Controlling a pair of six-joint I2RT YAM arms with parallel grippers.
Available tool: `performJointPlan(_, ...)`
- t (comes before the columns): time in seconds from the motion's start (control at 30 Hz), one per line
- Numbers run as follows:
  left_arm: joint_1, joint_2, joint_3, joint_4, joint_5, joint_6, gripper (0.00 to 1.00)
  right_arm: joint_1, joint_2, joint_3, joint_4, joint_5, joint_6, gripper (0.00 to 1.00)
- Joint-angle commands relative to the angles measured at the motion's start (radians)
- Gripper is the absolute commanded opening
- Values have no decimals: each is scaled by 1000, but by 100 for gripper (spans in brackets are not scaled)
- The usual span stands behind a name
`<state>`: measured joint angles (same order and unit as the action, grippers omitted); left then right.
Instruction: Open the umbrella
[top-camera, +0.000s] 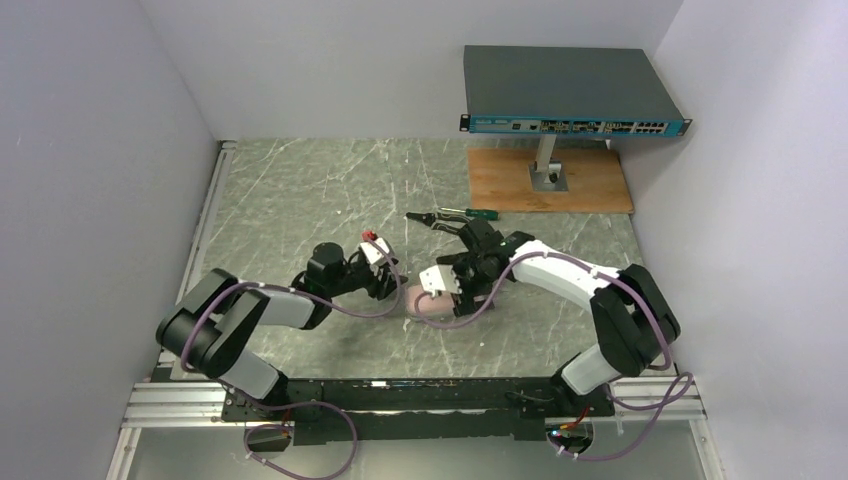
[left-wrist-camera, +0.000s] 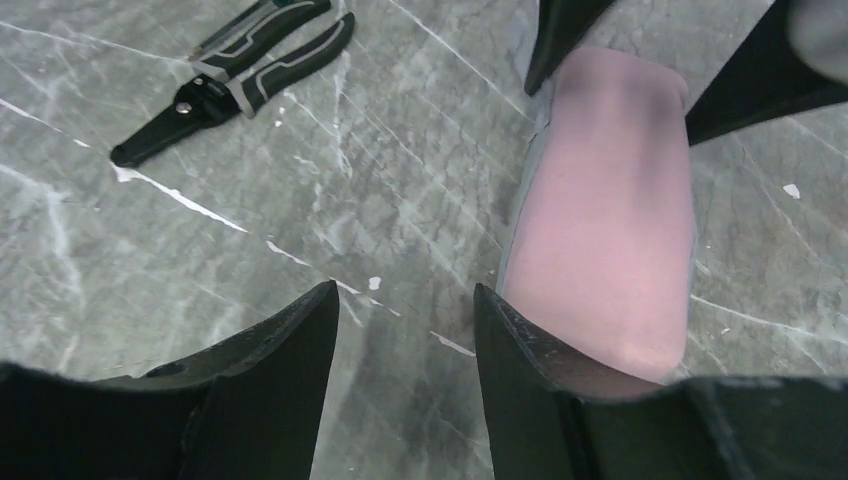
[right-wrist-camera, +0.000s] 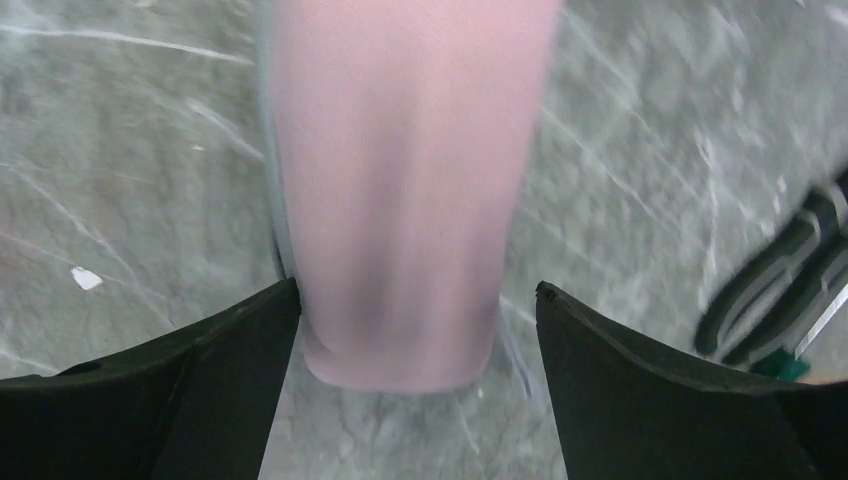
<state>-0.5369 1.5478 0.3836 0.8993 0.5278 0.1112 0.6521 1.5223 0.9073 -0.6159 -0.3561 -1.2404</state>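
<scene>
The folded umbrella (top-camera: 428, 306) is a pale pink bundle lying on the grey marble table between my two grippers. In the left wrist view the umbrella (left-wrist-camera: 610, 210) lies just right of my open left gripper (left-wrist-camera: 405, 290), whose jaws hold nothing. At its far end the other arm's black fingers (left-wrist-camera: 560, 40) stand on either side. In the right wrist view my right gripper (right-wrist-camera: 418, 290) is open wide around the near end of the umbrella (right-wrist-camera: 400, 180); the left finger is at its edge and the right finger stands apart. From above, the left gripper (top-camera: 397, 288) and right gripper (top-camera: 452, 290) almost meet.
Black-and-grey pliers (top-camera: 450, 216) lie behind the grippers, pliers (left-wrist-camera: 235, 80) up left in the left wrist view and pliers (right-wrist-camera: 780, 290) far right in the right wrist view. A network switch (top-camera: 565, 90) on a stand rises from a wooden board (top-camera: 590, 185) at the back right. White walls enclose the table.
</scene>
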Motion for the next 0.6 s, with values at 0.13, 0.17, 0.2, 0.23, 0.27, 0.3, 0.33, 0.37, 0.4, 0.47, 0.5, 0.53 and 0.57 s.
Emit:
performJointPlan(0.13, 23, -76, 81, -151, 41, 77, 57, -120, -153, 191, -74, 113, 571, 89)
performJointPlan(0.17, 24, -62, 96, -158, 44, 81, 56, -130, -159, 211, -113, 110, 638, 87)
performJointPlan(0.2, 24, -46, 114, -169, 49, 86, 55, -138, -165, 224, -159, 92, 694, 86)
performJointPlan(0.23, 22, -32, 135, -174, 50, 83, 55, -140, -174, 230, -212, 78, 739, 83)
performJointPlan(0.27, 21, -18, 145, -180, 54, 82, 54, -141, -181, 227, -244, 64, 771, 82)
performJointPlan(0.3, 19, -9, 160, -194, 58, 87, 53, -141, -194, 221, -270, 45, 794, 79)
performJointPlan(0.33, 16, 0, 172, -201, 63, 94, 53, -140, -204, 208, -290, 23, 813, 76)
performJointPlan(0.37, 11, 6, 180, -209, 74, 109, 53, -141, -212, 197, -305, 6, 827, 70)
performJointPlan(0.4, 0, 11, 187, -230, 81, 130, 52, -140, -216, 184, -316, -9, 844, 65)
performJointPlan(0.47, -26, 16, 196, -270, 87, 160, 52, -141, -208, 165, -324, -39, 903, 57)
performJointPlan(0.5, -36, 18, 198, -287, 87, 163, 52, -141, -198, 161, -325, -62, 948, 55)
performJointPlan(0.53, -44, 19, 196, -296, 86, 162, 51, -140, -182, 158, -324, -87, 981, 53)
performJointPlan(0.57, -51, 20, 196, -308, 84, 159, 51, -142, -170, 153, -309, -105, 1018, 53)
